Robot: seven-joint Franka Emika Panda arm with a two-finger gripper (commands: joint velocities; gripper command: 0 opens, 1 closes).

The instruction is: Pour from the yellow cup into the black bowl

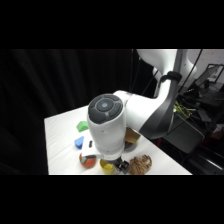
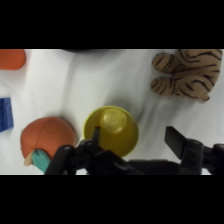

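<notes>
Claw (image 2: 132, 137) spread wide, straddling the yellow cup's (image 2: 111, 130) rim; tiger toy (image 2: 187, 72) beyond cup on desk (image 2: 100, 75).

One yellow cup (image 2: 111, 131) shows, standing upright on the worktop (image 2: 100, 75). One striped tiger soft toy (image 2: 187, 72) lies on it. One orange and red round toy (image 2: 46, 140) shows, and one blue block (image 2: 4, 114). The side view adds one green thing (image 1: 82, 126) on the worktop. One more orange thing (image 2: 11, 58) shows only in part, too cut off to name. One arm (image 1: 150, 112) reaches over them, bearing one end effector (image 2: 135, 137).
</notes>
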